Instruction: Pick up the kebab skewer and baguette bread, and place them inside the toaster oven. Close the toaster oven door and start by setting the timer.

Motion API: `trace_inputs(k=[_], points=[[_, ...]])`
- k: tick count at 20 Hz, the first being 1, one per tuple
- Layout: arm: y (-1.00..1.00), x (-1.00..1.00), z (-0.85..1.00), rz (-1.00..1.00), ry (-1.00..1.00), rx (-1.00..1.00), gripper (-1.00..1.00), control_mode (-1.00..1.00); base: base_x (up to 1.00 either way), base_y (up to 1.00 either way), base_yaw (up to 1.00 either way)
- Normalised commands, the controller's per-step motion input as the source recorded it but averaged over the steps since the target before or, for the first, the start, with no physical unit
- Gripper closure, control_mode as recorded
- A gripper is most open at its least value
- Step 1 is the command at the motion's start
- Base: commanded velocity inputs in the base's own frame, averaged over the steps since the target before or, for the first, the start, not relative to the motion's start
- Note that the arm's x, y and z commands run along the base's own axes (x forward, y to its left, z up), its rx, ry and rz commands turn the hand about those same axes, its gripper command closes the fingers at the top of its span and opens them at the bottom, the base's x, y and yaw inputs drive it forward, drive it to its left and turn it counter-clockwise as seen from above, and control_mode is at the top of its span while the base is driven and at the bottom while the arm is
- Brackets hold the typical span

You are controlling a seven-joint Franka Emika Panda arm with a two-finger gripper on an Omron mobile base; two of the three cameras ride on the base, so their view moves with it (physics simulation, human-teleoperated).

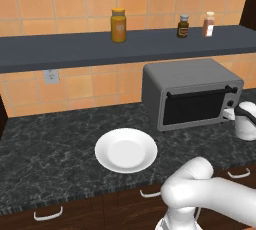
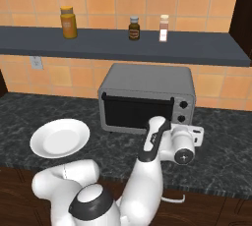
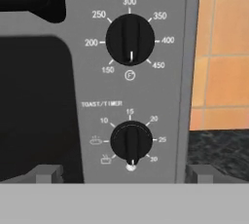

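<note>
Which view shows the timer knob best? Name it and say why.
The hand view: the timer knob is large, with its markings readable. The right base view shows it as a small dark dot; in the left base view it is small too, just above the hand.

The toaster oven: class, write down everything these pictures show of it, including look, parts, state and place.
The toaster oven is a grey, metallic-looking box standing on the dark speckled counter below the shelf. Its dark glass door is closed, with a black bar handle along the top. A control strip on the right carries two black knobs: TEMPERATURE above, TOAST/TIMER below, both with their white marks pointing down. The gripper faces the timer knob.
</note>
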Motion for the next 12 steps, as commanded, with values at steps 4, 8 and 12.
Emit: trace_inputs(k=[4,8,12], points=[[0.0,0.04,0.01,0.0,0.01,0.01,-1.0,-1.0,0.0,0.0,0.0],[-0.04,0.24,0.06,0.0,0.02,0.02,-1.0,-1.0,0.0,0.0,0.0],[-0.01,0.17,0.03,0.0,0.03,0.01,-1.0,-1.0,0.0,0.0,0.0]])
